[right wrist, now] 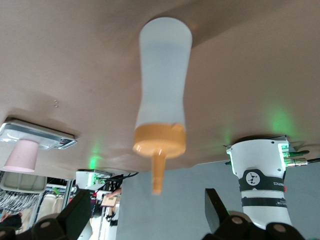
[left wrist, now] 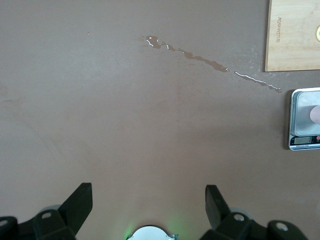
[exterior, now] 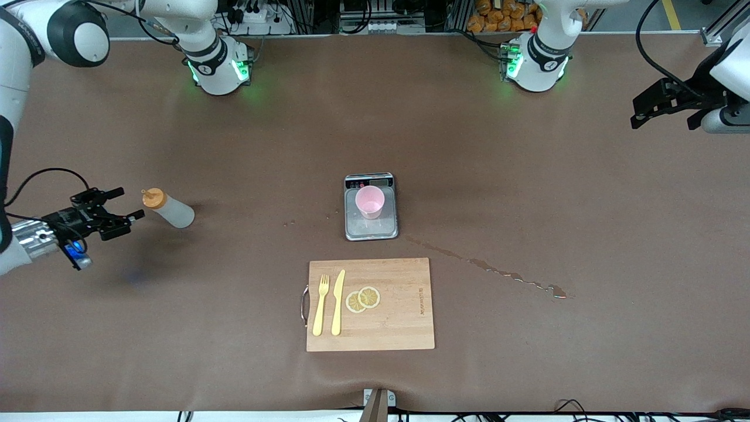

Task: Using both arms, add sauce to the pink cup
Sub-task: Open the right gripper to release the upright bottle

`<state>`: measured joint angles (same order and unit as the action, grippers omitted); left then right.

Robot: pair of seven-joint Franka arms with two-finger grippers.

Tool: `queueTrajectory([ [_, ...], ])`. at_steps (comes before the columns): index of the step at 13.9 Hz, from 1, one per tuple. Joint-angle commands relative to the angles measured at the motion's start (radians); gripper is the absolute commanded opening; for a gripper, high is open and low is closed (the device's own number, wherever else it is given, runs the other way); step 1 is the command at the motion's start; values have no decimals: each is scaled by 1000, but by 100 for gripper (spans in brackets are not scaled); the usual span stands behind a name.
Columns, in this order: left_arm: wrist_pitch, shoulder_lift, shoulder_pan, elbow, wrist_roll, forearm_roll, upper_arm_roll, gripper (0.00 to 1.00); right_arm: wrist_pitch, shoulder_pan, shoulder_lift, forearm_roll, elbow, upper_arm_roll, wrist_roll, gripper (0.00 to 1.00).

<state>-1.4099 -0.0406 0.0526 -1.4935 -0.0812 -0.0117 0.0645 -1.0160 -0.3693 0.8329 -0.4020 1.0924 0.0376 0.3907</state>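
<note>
Right now the squeeze bottle [exterior: 168,209] stands just beside the spread-fingered, empty right gripper [exterior: 120,212].

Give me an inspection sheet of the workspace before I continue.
Surface: brown table, with a wet spill trail near the scale.
Job's things: squeeze bottle standing at the right arm's end; pink cup upright on the grey scale.
Clutter: cutting board with yellow fork, knife, lemon slices.
Grippers: right gripper open beside the bottle; left gripper open, waiting.
Cables: black cable on the right arm.
Surroundings: green-lit arm bases.
</note>
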Motion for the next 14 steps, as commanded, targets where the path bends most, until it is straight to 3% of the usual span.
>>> queueTrajectory([
  [1, 17, -25, 49, -2, -23, 7, -40, 100, 8, 47, -108, 48, 1, 10, 14, 100],
  [5, 17, -25, 41, -1, -20, 4, -37, 100, -4, 113, -294, 109, 13, 8, 13, 100],
  [8, 17, -25, 41, -1, -22, -2, -34, 100, -35, 179, -408, 212, 24, 10, 14, 100],
  [10, 17, -25, 41, -1, -29, -4, -31, 100, -44, 197, -446, 212, 36, 10, 11, 100],
  [14, 17, -24, 47, -1, -34, -5, -28, 100, -151, 294, -570, 273, 138, 11, 10, 100],
])
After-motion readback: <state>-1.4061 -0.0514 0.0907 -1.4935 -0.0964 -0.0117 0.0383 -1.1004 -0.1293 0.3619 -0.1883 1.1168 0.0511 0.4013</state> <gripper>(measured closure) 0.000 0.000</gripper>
